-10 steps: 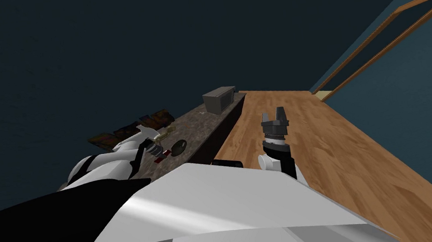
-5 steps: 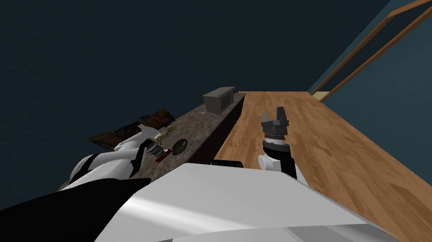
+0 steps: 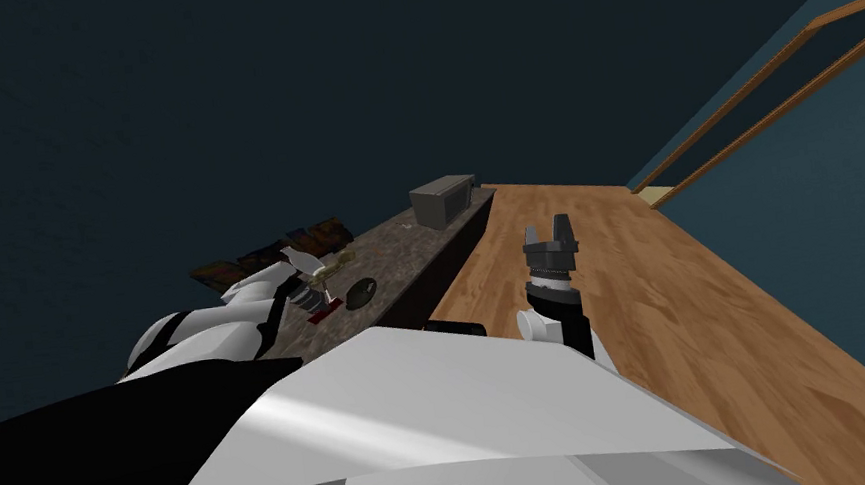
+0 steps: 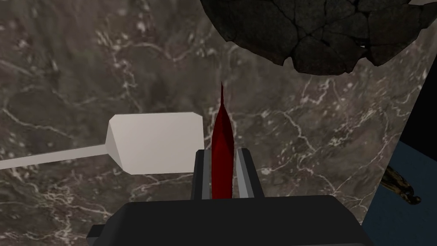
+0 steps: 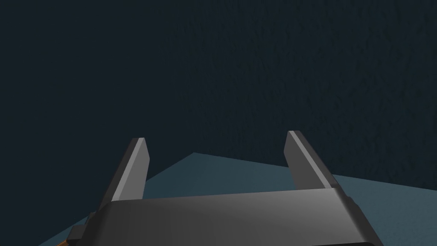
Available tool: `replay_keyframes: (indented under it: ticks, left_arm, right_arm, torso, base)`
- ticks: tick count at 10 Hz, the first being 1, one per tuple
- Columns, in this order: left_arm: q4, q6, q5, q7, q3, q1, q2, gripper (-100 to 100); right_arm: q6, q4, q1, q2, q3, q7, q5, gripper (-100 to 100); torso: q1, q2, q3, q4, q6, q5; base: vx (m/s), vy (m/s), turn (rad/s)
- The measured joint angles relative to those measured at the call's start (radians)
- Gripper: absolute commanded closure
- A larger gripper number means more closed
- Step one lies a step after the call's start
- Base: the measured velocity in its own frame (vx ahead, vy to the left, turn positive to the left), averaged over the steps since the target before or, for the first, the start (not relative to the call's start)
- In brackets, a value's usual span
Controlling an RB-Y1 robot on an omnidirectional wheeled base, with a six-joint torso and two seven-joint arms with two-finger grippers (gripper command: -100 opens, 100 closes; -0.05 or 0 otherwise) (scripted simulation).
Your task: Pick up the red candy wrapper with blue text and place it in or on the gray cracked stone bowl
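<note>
- Left wrist view: our left gripper (image 4: 222, 154) has its fingers drawn almost together, pinching the wrapper (image 4: 222, 136) between them.
- We see the red wrapper edge-on, rising past the fingertips as a thin blade, so no text shows.
- We judge it is held by one end, leaving the free end to reach the bowl first.
- The bowl (image 4: 316, 30), dark and cracked, lies beyond the fingertips and off to one side, apart from the wrapper's tip.
- Bare marbled counter (image 4: 85, 64) shows between the tip and the bowl.
- A white spatula (image 4: 155, 143) sits just beside one finger; we take it to lie on the counter, outside the grip.
- Our right gripper (image 5: 215, 137) has its fingers spread wide with nothing between them.
- In the head view it hangs over the wooden floor (image 3: 689, 308), off the counter, so we judge it parked out of the working arm's way.
- We judge the carry unfinished: the fingertips must come over the bowl's hollow before they part, and so light a sheet may cling to a finger.
</note>
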Motion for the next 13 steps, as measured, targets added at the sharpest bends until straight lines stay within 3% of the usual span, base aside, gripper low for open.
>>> replay_keyframes:
  ticks: [1, 2, 3, 4, 5, 6, 8, 10, 12, 13]
  left_arm:
    - [0.040, -0.011, -0.008, -0.021, -0.010, -0.026, 0.007, 100]
    - [0.044, -0.013, -0.008, -0.025, -0.011, -0.029, 0.007, 0]
    - [0.044, -0.013, -0.008, -0.025, -0.011, -0.029, 0.007, 100]
    - [0.030, 0.003, -0.001, -0.018, -0.010, -0.024, 0.019, 100]
    - [0.055, 0.014, -0.001, -0.023, -0.018, -0.046, 0.038, 100]
    - [-0.025, 0.048, 0.021, 0.003, 0.004, 0.005, 0.043, 100]
    - [0.018, 0.048, 0.013, -0.006, -0.010, -0.031, 0.052, 100]
    - [-0.038, 0.094, 0.038, 0.018, 0.005, 0.002, 0.080, 100]
    - [0.005, 0.095, 0.030, 0.003, -0.011, -0.034, 0.093, 100]
    - [-0.009, 0.111, 0.040, 0.010, -0.006, -0.023, 0.106, 100]
  right_arm:
    - [0.000, 0.000, 0.000, 0.000, 0.000, 0.000, 0.000, 0]
    - [0.000, 0.000, 0.000, 0.000, 0.000, 0.000, 0.000, 0]
    - [0.000, 0.000, 0.000, 0.000, 0.000, 0.000, 0.000, 0]
    - [0.000, 0.000, 0.000, 0.000, 0.000, 0.000, 0.000, 0]
    - [0.000, 0.000, 0.000, 0.000, 0.000, 0.000, 0.000, 0]
    - [0.000, 0.000, 0.000, 0.000, 0.000, 0.000, 0.000, 0]
    - [0.000, 0.000, 0.000, 0.000, 0.000, 0.000, 0.000, 0]
    - [0.000, 0.000, 0.000, 0.000, 0.000, 0.000, 0.000, 0]
    - [0.000, 0.000, 0.000, 0.000, 0.000, 0.000, 0.000, 0]
    - [0.000, 0.000, 0.000, 0.000, 0.000, 0.000, 0.000, 0]
  torso:
    - [0.000, 0.001, 0.000, 0.000, 0.001, 0.001]
    - [0.001, 0.002, 0.001, 0.000, 0.000, 0.001]
    - [0.002, 0.003, 0.002, 0.001, 0.000, 0.001]
    - [-0.002, 0.002, 0.001, 0.001, 0.001, 0.000]
    - [-0.006, 0.000, 0.000, 0.000, 0.001, -0.001]
    - [-0.006, 0.000, 0.000, 0.000, 0.001, -0.001]
    - [-0.001, 0.003, 0.002, 0.000, 0.000, 0.000]
    - [-0.006, 0.001, 0.000, 0.000, 0.001, -0.001]
    - [-0.003, 0.003, 0.001, 0.000, 0.000, 0.000]
    - [-0.005, 0.002, 0.001, 0.000, 0.001, 0.000]
  base:
    - [0.010, -0.008, -0.014]
    - [0.000, 0.000, 0.000]
    - [0.027, -0.065, -0.051]
    - [0.063, -0.111, -0.047]
    - [0.061, -0.099, -0.027]
    - [0.026, -0.056, 0.001]
    - [0.018, -0.042, -0.030]
    - [0.048, -0.090, -0.028]
    - [0.023, -0.058, -0.025]
    - [0.036, -0.083, -0.016]
